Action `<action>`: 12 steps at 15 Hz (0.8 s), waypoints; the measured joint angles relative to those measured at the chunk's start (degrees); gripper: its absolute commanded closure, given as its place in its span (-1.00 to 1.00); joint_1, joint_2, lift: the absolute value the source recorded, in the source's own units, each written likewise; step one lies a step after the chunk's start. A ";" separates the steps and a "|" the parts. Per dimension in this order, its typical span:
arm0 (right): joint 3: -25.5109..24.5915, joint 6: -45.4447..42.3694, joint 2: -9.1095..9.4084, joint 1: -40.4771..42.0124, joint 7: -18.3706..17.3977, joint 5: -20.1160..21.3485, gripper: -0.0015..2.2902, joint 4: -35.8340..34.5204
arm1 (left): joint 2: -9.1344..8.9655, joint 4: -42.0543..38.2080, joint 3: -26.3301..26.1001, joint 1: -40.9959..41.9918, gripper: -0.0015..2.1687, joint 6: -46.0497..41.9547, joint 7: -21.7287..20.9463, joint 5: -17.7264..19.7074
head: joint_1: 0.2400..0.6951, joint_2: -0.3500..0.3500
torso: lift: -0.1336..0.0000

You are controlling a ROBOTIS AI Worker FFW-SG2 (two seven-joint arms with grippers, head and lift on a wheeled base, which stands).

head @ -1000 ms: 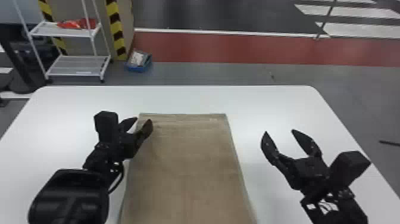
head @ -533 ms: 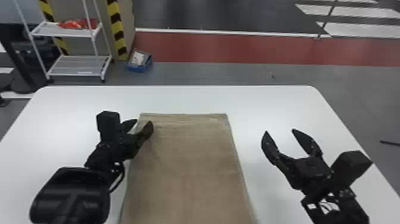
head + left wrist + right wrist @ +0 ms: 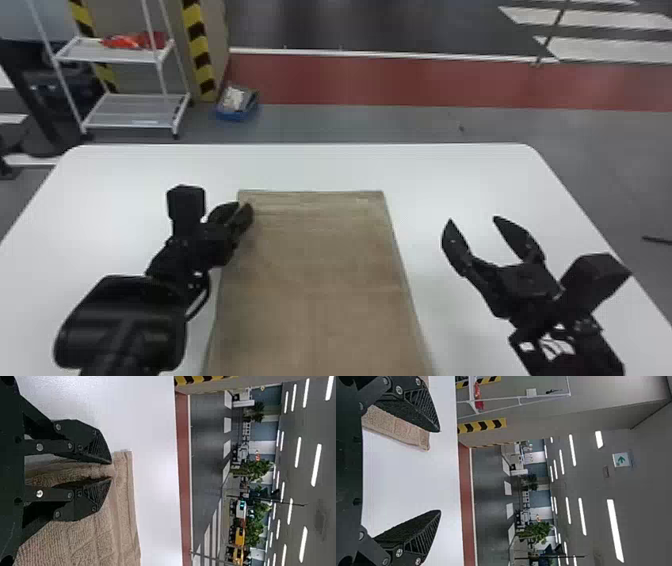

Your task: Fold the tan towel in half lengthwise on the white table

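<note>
The tan towel point(image 3: 320, 280) lies flat and lengthwise on the white table point(image 3: 450, 175). At its far left corner is my left gripper point(image 3: 244, 203), fingers angled down at the cloth. In the left wrist view, a narrow gap parts the fingertips of that gripper point(image 3: 111, 470), and a slightly raised strip of towel point(image 3: 122, 471) shows between and beyond them. My right gripper point(image 3: 472, 220) stands wide open over the table, right of the towel and apart from it. The right wrist view has that gripper point(image 3: 440, 471) with nothing between its fingers, the towel's end point(image 3: 411, 435) beside one finger.
Behind the table, at left, are a white wire shelf point(image 3: 135, 107) with a red item and a blue box point(image 3: 237, 105) on the floor. White tabletop surrounds the towel's far end and both long sides.
My left gripper's fingers have drawn closer together at the towel's far left corner. The right gripper and the rest of the towel look unchanged.
</note>
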 measured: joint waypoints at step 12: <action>-0.21 -0.31 -0.01 0.16 -0.97 -0.43 -0.85 -0.13 | 0.02 -35.30 -3.27 17.30 0.25 11.26 2.64 -0.20 | 1.00 -0.31 | -0.84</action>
